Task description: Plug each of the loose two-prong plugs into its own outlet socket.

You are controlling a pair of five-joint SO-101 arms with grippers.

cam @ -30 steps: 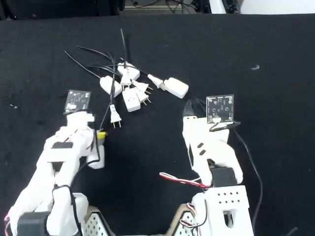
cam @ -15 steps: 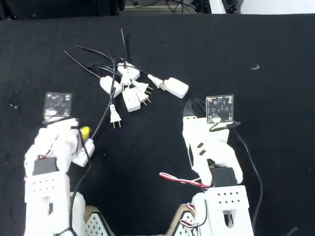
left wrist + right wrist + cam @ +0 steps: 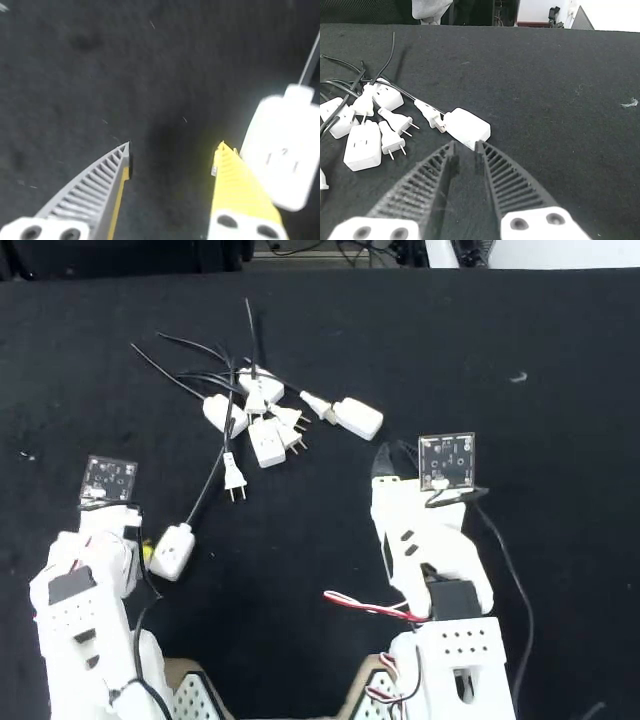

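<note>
A white outlet socket [image 3: 171,551] on a black cord lies by the left arm. My left gripper [image 3: 146,549] stands open beside it. In the left wrist view the socket [image 3: 280,150] sits just outside the yellow finger [image 3: 235,185], and nothing is between the fingers of the gripper [image 3: 172,150]. A loose two-prong plug [image 3: 233,477] lies mid-table. Beyond it is a cluster of white sockets [image 3: 267,445] and plugs [image 3: 291,420]. My right gripper [image 3: 466,146] is slightly open and empty, just short of a white socket [image 3: 467,129] with a plug [image 3: 427,113] at its end.
Black cords [image 3: 190,355] fan out from the cluster toward the far left of the black table [image 3: 520,330]. A red and white wire [image 3: 360,604] loops out at the right arm's base. The table's right half is bare cloth.
The left arm has pulled back to the left and toward the near edge. The white socket on the cord now lies free beside its open fingers. The right arm has not moved.
</note>
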